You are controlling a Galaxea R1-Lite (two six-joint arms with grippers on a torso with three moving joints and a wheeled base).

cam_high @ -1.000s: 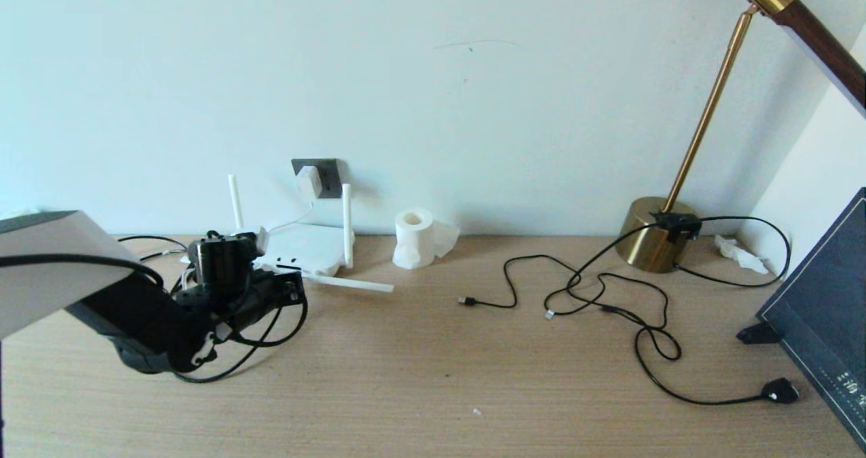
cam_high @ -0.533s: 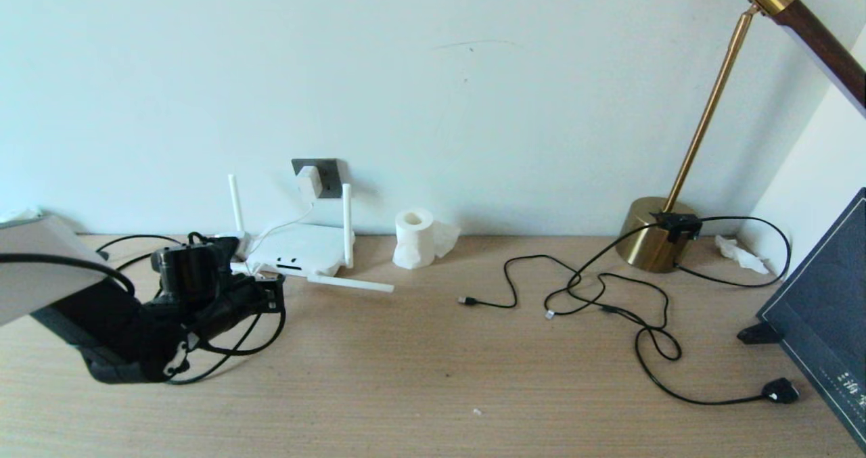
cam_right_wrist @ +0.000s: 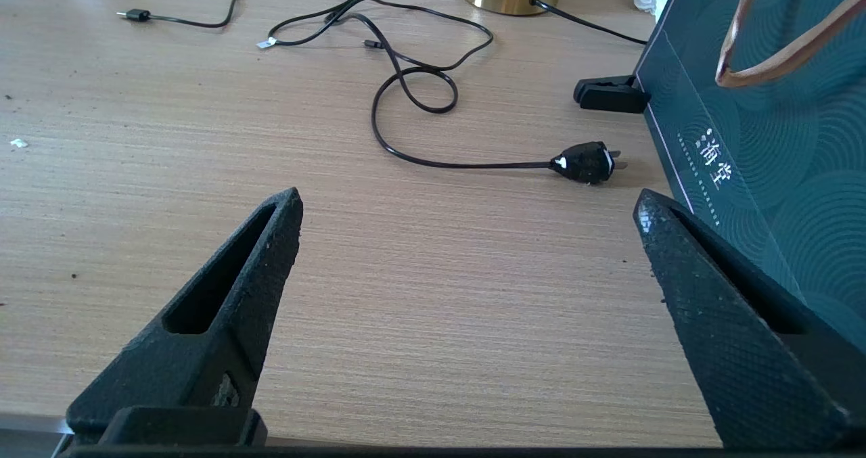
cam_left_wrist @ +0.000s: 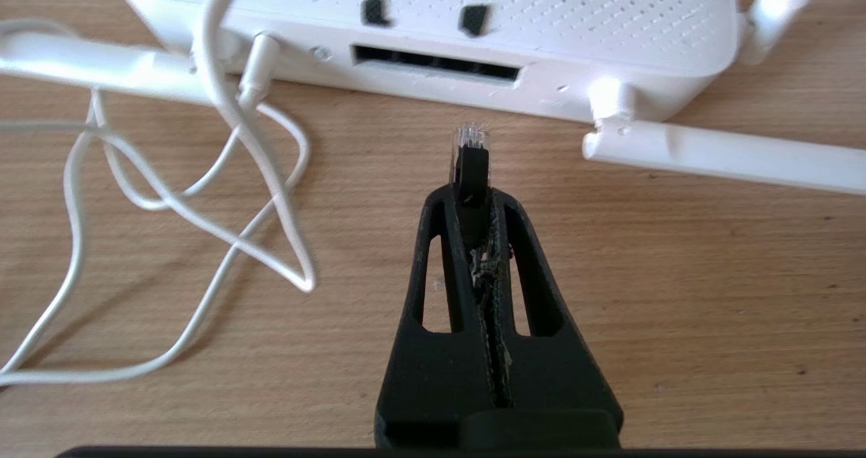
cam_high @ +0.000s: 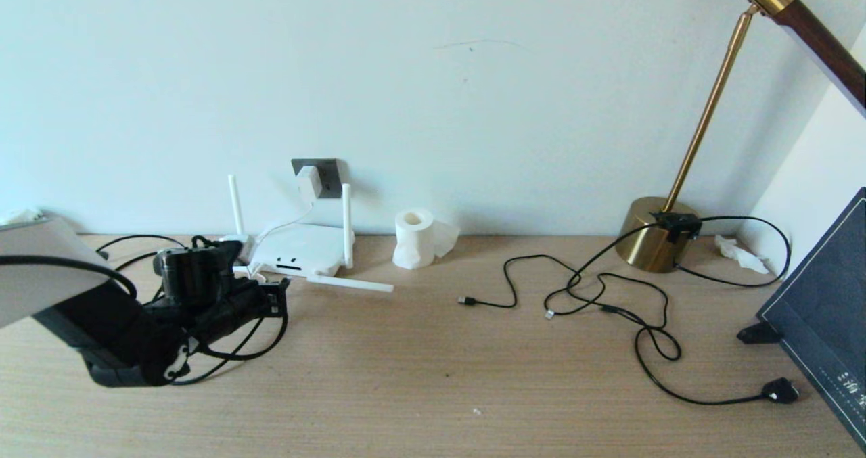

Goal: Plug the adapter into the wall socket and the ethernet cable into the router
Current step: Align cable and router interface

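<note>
Head view: the adapter [cam_high: 308, 181] is seen seated in the wall socket [cam_high: 327, 176], with its thin white cord hanging down to the router [cam_high: 301, 251], which lies flat on the wooden table [cam_high: 433, 377] just below. Two antennas are held upright and two are laid flat on the table. The left gripper [cam_high: 276, 301] is positioned low over the table, just in front of the router, with a loop of black cable trailing under it. A tissue roll [cam_high: 414, 237], loose black USB cables [cam_high: 575, 295] and a brass lamp [cam_high: 659, 241] are placed further to the right.

Left wrist view: the left gripper [cam_left_wrist: 471, 197] is clamped on the ethernet cable [cam_left_wrist: 471, 167], whose clear-tipped plug is pointed at the dark port row on the router [cam_left_wrist: 555, 32] edge. A gap is left between plug and ports. White cord [cam_left_wrist: 223, 194] is looped beside it.

Right wrist view: the right gripper [cam_right_wrist: 467, 228] is held with its fingers wide apart above bare table, nothing between them. The lamp plug [cam_right_wrist: 585, 162] and a dark teal bag [cam_right_wrist: 764, 140] are seen ahead.
</note>
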